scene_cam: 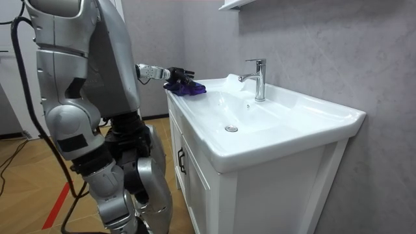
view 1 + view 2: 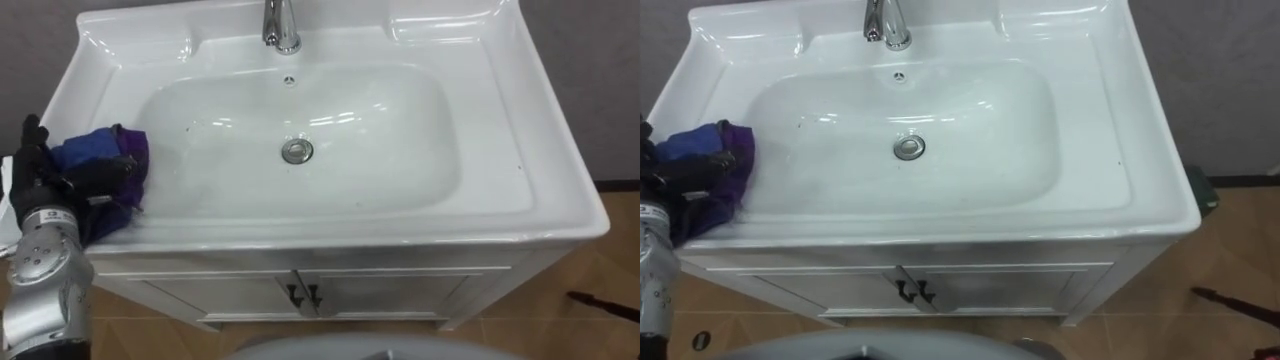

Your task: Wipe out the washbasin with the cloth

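Left eye view. White basin (image 2: 560, 190) on a white cabinet (image 2: 400, 290) with two doors and a pair of dark handles (image 2: 303, 296) at the middle seam. Chrome faucet (image 2: 281, 25) at the centre of the back rim, overflow hole (image 2: 289, 79) just below it, round metal drain (image 2: 297, 151) at the bowl's bottom. Blue-and-purple cloth (image 2: 95, 150) bunched on the flat left rim, its edge hanging toward the bowl's left slope. Left hand (image 2: 75, 185) comes in from the lower left. Its dark fingers lie open over the cloth, and the thumb sticks up at the outer edge. The silver wrist is below, off the basin's front corner.

Room view. The robot stands upright at the end of the basin on the room view's left, arm stretched out level toward it. The left hand (image 1: 179, 72) rests on the cloth (image 1: 190, 89), which sits on the rim's far left corner, well apart from the faucet (image 1: 259, 78) and the drain (image 1: 231, 129). Grey wall (image 1: 325, 52) behind the basin, wood floor (image 1: 26, 169) under the robot.

Right eye view. Same layout. The cloth (image 2: 725, 150) is at the left rim. Dark fingers (image 2: 695, 165) lie across it, and part of the hand is cut off at the frame edge. The cloth lies well left of the drain (image 2: 908, 147).
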